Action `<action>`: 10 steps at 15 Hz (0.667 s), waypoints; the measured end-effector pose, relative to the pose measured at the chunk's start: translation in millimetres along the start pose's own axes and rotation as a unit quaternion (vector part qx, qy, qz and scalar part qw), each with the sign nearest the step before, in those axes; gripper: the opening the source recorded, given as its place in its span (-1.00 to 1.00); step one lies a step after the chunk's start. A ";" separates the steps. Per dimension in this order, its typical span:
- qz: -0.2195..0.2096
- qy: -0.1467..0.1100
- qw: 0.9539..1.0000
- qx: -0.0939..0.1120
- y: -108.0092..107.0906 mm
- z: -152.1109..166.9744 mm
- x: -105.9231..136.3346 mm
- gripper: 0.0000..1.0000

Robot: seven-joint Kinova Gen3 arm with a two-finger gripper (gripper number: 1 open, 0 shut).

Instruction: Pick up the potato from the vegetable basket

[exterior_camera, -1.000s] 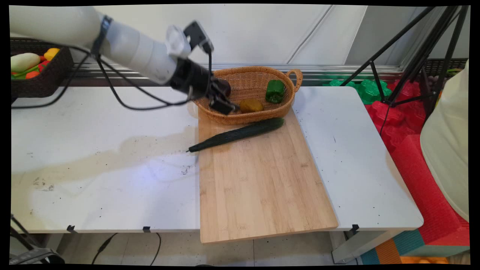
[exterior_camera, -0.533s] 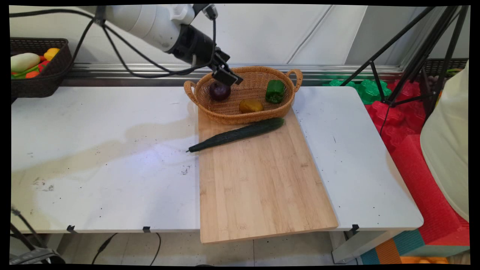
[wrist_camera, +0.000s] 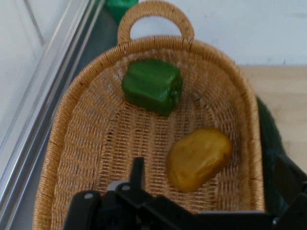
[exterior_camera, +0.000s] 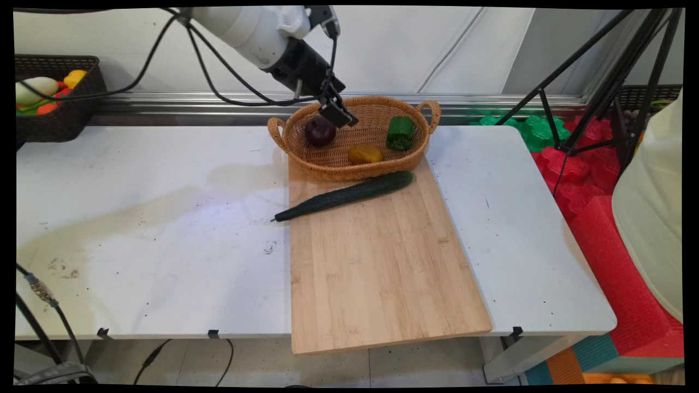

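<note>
In the main view, the tool (exterior_camera: 337, 113) is being held above the left half of the wicker basket (exterior_camera: 327, 164), empty, its fingers spread apart. Inside the basket, a dark red onion (exterior_camera: 320, 131) is lying at the left end, just below and left of the tool without being touched. A yellow potato (exterior_camera: 365, 154) is lying in the basket's middle and a green pepper (exterior_camera: 400, 132) toward its right end. The basket is standing on the far end of a wooden cutting board (exterior_camera: 377, 262), which is lying on the white tabletop (exterior_camera: 136, 229). A cucumber (exterior_camera: 344, 196) is lying just in front of the basket.

In the hand view, the basket (wrist_camera: 76, 143) is being looked into from above. The pepper (wrist_camera: 152, 85) and potato (wrist_camera: 198, 158) are seen apart, and the tool's fingers (wrist_camera: 137, 173) are parted with nothing between them.
</note>
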 end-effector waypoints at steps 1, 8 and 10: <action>0.008 -0.008 1.000 -0.003 -3.2 6.2 0.5 1.00; 0.063 -0.055 0.996 -0.037 -18.9 53.3 -1.1 1.00; 0.077 -0.066 0.994 -0.047 -21.9 66.9 -1.6 1.00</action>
